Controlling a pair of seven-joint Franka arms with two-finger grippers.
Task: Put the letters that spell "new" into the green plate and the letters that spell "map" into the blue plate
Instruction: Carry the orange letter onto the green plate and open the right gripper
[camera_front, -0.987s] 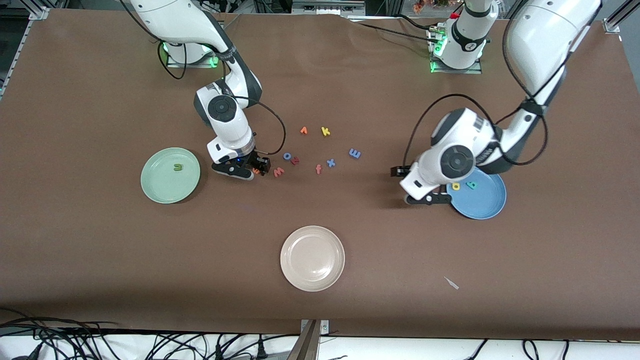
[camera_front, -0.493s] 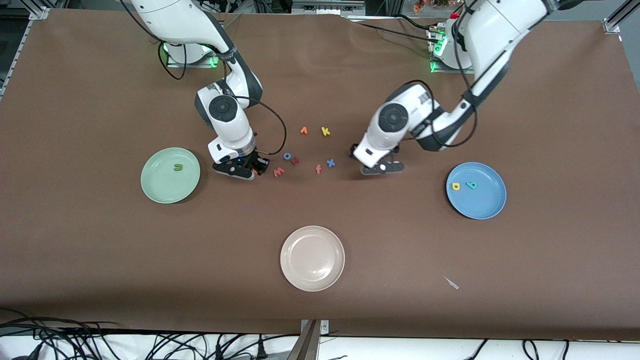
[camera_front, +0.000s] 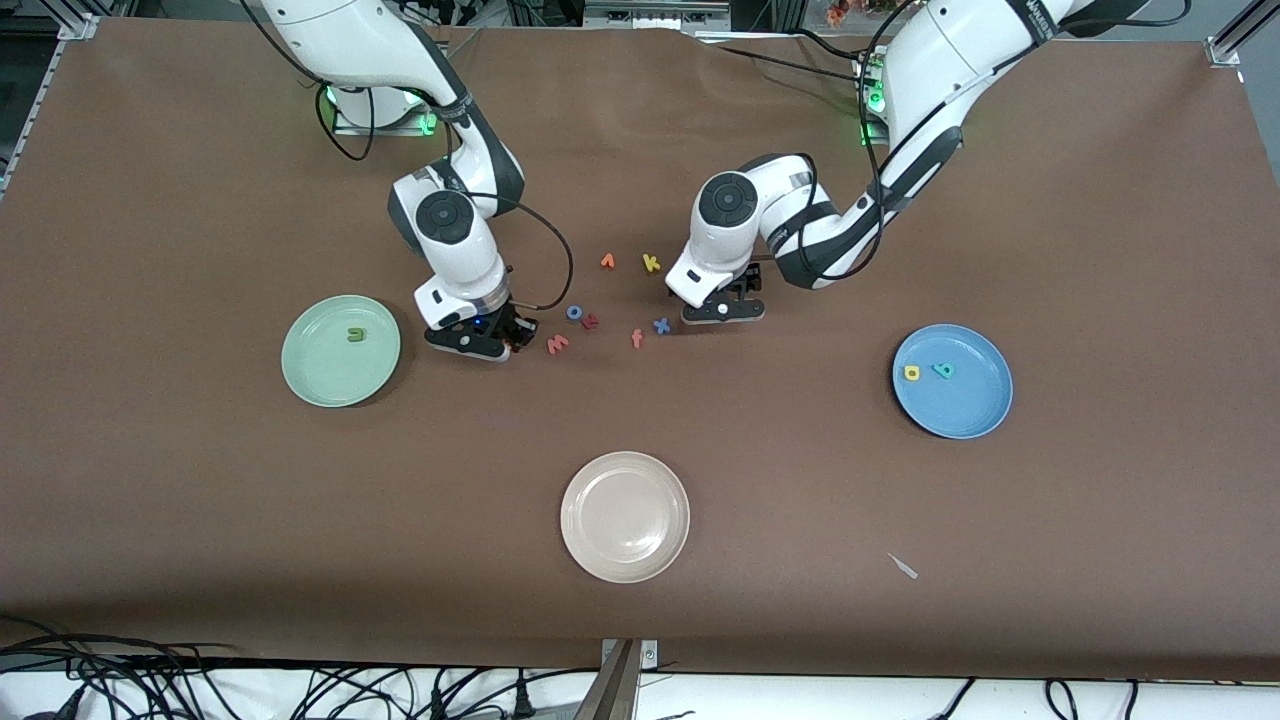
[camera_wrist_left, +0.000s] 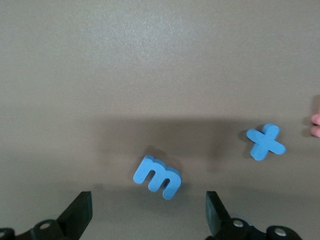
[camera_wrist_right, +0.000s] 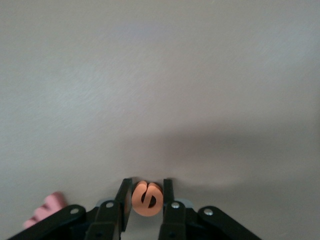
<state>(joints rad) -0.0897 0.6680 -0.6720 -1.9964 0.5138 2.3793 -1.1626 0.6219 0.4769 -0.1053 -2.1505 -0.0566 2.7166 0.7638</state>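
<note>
My right gripper is shut on the orange "e", low at the table beside the green plate, and the red-pink "w" lies next to it. The dark green "n" lies in that plate. My left gripper hangs open just over the blue "m", which lies flat between its jaws without touching them. In the front view the left gripper hides the "m". The blue plate holds the yellow looped letter and the teal looped letter.
Loose letters lie between the two grippers: a blue "o", a reddish letter, an "f", a blue "x", an orange "v" and a yellow "k". A cream-white plate sits nearer the front camera.
The left arm has swung from the blue plate to the middle of the table and now hangs over the "m". The right gripper has closed on the orange "e".
</note>
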